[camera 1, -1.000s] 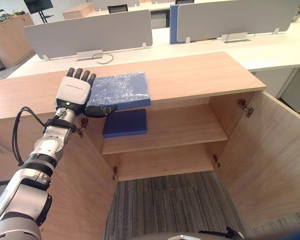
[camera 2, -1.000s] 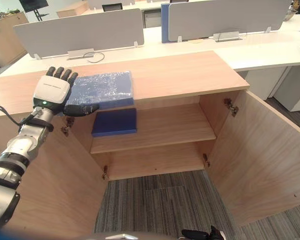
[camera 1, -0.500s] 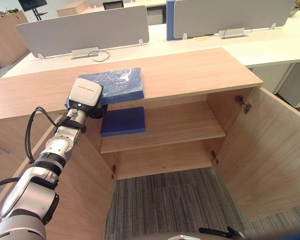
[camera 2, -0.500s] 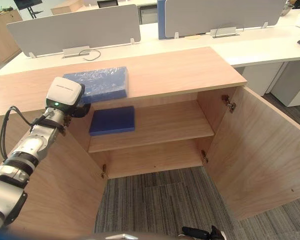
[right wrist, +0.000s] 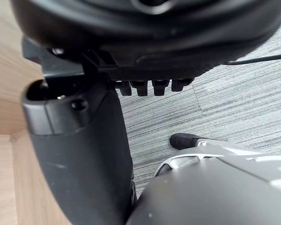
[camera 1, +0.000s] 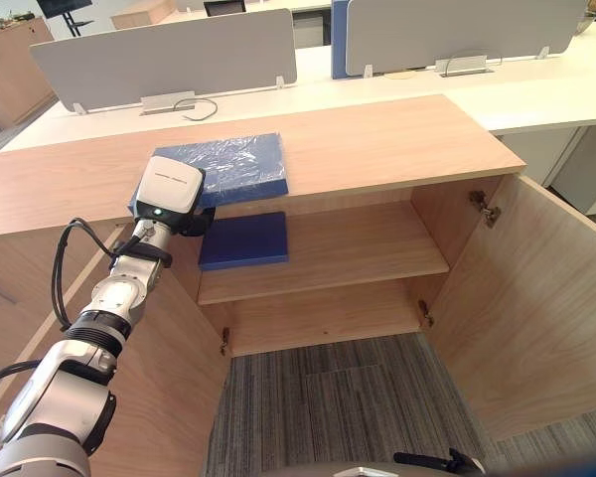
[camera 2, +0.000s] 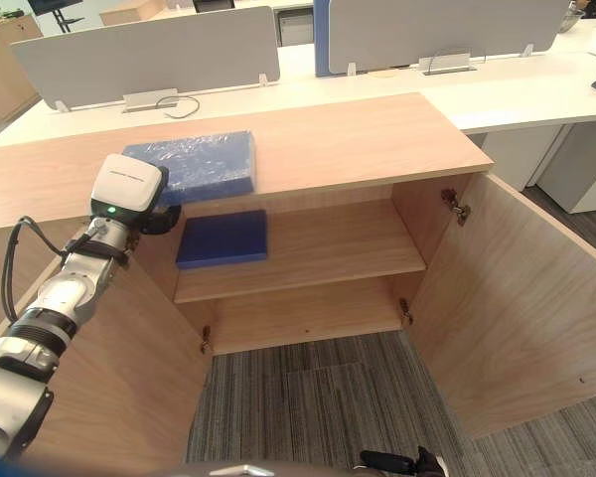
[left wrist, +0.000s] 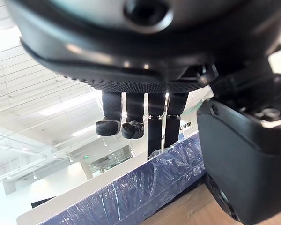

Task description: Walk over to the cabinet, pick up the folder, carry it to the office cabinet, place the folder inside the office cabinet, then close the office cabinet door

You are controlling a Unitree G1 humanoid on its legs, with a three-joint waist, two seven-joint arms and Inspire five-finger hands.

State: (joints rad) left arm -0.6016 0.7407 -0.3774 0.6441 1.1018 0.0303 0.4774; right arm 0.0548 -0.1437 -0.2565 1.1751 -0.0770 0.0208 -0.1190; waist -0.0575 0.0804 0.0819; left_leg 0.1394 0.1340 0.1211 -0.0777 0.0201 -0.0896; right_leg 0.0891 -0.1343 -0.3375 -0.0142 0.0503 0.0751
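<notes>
A blue folder (camera 1: 236, 162) wrapped in clear plastic lies on the wooden cabinet top (camera 1: 387, 144), its near edge at the top's front edge. My left hand (camera 1: 169, 189) sits over the folder's near left corner. In the left wrist view its fingers (left wrist: 131, 117) curl down onto the folder (left wrist: 145, 183), and the thumb (left wrist: 243, 164) stands against the near edge: the hand is shut on the folder. My right hand (right wrist: 79, 140) hangs low over the carpet with straight fingers (right wrist: 150, 86), open and holding nothing.
The cabinet stands open below, its right door (camera 1: 536, 298) swung wide and its left door (camera 1: 169, 368) under my arm. A second dark blue folder (camera 1: 245, 240) lies on the upper shelf (camera 1: 358, 248). White desks with grey dividers (camera 1: 169, 55) stand behind.
The left hand's fingers, straight over the folder a second ago, have curled down onto its corner. The folder has stayed on the cabinet top. The camera has shifted slightly.
</notes>
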